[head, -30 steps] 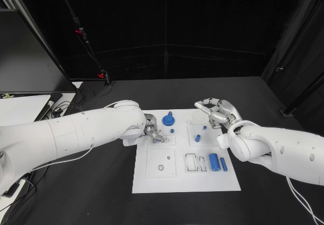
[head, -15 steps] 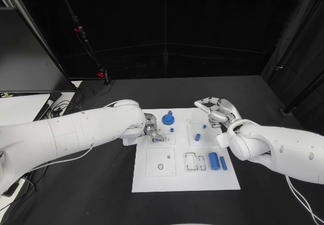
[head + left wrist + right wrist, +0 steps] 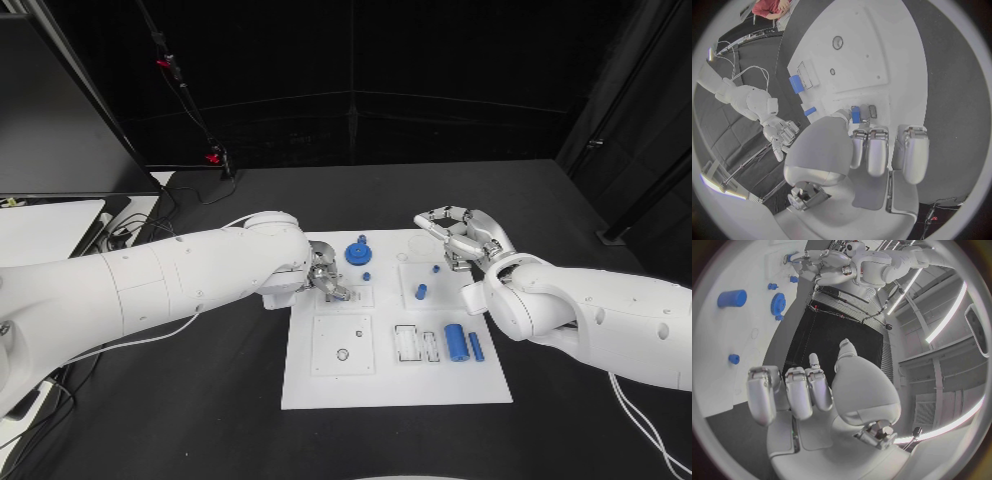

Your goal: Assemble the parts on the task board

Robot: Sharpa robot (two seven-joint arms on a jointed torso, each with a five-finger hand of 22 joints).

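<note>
Two hands (one task board [image 3: 397,385])

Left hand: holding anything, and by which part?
Left hand pinches a small blue part at its fingertips; the exact place of the hold cannot be told. Right hand holds nothing.

The black worktop [image 3: 216,420] carries the white task board [image 3: 397,385] at its middle; cables [image 3: 144,232] lie near its left edge.

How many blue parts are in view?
8: gear, knob beyond it, stud nearer, short peg and dot to their right, thick cylinder beside slim peg, a part at the left hand. More may be hidden.
</note>
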